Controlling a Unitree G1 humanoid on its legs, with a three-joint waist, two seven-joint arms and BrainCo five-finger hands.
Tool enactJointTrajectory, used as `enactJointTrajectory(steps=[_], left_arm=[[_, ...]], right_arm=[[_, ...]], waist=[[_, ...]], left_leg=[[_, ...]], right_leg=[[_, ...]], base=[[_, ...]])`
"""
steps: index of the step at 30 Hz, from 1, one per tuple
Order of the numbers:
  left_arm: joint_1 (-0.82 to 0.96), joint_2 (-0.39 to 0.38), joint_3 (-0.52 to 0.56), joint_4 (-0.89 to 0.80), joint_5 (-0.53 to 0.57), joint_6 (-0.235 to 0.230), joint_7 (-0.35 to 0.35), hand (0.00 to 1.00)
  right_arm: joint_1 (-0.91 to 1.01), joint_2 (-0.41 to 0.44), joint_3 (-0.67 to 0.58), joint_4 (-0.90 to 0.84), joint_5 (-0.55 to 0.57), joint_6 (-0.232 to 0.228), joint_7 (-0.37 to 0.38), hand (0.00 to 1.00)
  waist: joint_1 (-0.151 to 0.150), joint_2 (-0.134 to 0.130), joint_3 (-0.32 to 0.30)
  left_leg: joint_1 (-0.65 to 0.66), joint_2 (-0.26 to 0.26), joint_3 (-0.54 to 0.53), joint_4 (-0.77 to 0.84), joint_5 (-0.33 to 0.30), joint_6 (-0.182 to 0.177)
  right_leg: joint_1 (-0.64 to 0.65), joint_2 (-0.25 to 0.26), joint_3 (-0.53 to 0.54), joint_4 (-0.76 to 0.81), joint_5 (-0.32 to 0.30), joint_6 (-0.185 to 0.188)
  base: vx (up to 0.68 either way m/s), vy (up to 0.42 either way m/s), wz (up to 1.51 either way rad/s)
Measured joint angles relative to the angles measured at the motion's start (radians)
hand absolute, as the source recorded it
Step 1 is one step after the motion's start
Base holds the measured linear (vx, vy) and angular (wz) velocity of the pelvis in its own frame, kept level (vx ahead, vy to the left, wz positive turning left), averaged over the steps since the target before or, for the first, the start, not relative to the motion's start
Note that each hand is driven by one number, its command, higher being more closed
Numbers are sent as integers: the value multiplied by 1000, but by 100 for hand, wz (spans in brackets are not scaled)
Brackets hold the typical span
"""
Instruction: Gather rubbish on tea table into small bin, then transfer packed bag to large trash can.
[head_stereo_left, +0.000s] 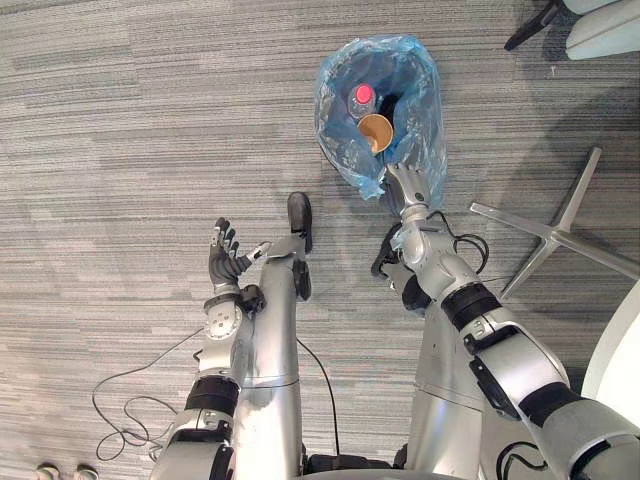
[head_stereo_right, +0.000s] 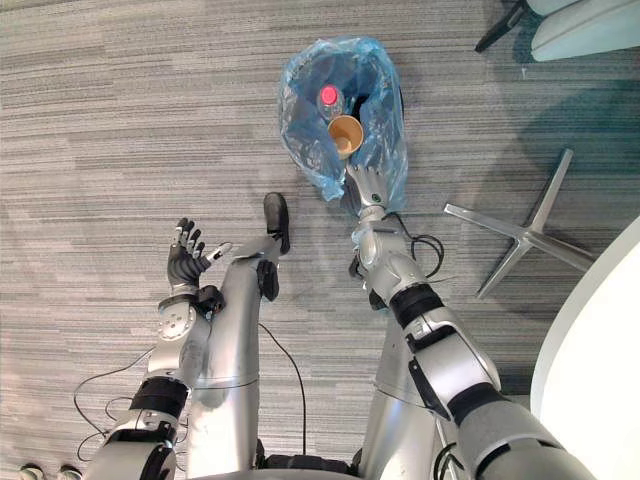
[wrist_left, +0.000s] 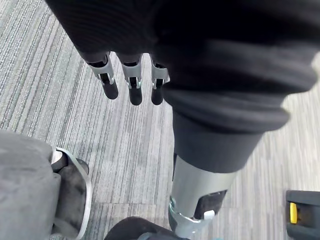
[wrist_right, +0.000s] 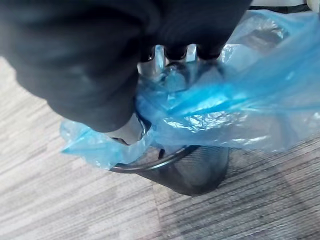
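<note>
Location: grey striped carpet floor.

Small bin: stands on the carpet ahead of the robot, lined with a blue plastic bag. From the head views the liner hides the bin itself. The right wrist view shows a black mesh bin below the bunched plastic, with its rim exposed on one side.

Contents: seen from the head views, a bottle with a pink cap and a brown paper cup lie inside the bag, the cup just beside the bottle. The right wrist view does not show the contents.

Right hand: at the near edge of the bag. In its own wrist view the fingers are curled into the blue plastic and the thumb is set against it from the other side, so the hand is clamped on the bag's rim.

Left hand: raised over bare carpet, well apart from the bin. In its own wrist view the fingers are straight and spread, holding nothing.

Other items: a silver star-shaped table base rests on the carpet to the right of the bin.
</note>
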Motion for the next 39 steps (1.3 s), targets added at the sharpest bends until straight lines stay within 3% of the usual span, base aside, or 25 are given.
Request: enactJointTrajectory(steps=[10, 18, 20, 22, 26, 30, 39], left_arm=[[18, -29, -1, 0, 35, 35, -1, 0], [108, -14, -46, -1, 92, 55, -6, 0], [161, -12, -51, 0, 104, 56, -8, 0], [209, -13, -54, 0, 106, 57, -23, 0], [268, 2, -82, -1, 109, 61, -25, 0], [318, 35, -126, 25, 137, 61, -37, 0], [382, 73, -160, -13, 176, 60, -70, 0]], right_arm=[[177, 43, -64, -298, 159, -35, -23, 100], [368, 82, -31, -489, 246, -80, -13, 100], [432, 96, 4, -535, 269, -96, 9, 100], [477, 99, 28, -575, 279, -107, 29, 100], [547, 113, 36, -629, 309, -142, 54, 100], [602, 103, 47, -608, 325, -176, 100, 100], [633, 33, 35, -599, 405, -181, 216, 100]], waist=[[-1, 0, 0], [-6, -5, -4], [-11, -28, -25], [-27, -31, -56], [-23, -43, -92], [-28, -44, -185], [-34, -43, -265]], left_leg=[[119, 7, 2, -18, -8, 0], [372, 12, 16, -107, -8, 0], [467, 15, 35, -158, -8, 0], [536, 16, 41, -196, -8, 0], [686, 11, 66, -276, -2, 1], [820, -7, 83, -430, 27, -10], [1071, -31, 113, -701, 115, -12]], right_leg=[[124, 10, -4, -27, -1, 2], [384, 27, -23, -131, 0, 7], [478, 31, -29, -184, 4, 14], [558, 35, -45, -236, 10, 25], [700, 46, -29, -330, 27, 50], [821, 69, -21, -489, 80, 58], [1054, 114, -12, -769, 184, 68]], base=[[-44, 6, -1], [0, 0, 0], [59, -27, 6], [99, -12, 12], [116, 16, -6], [149, 28, -10], [150, 26, -8]])
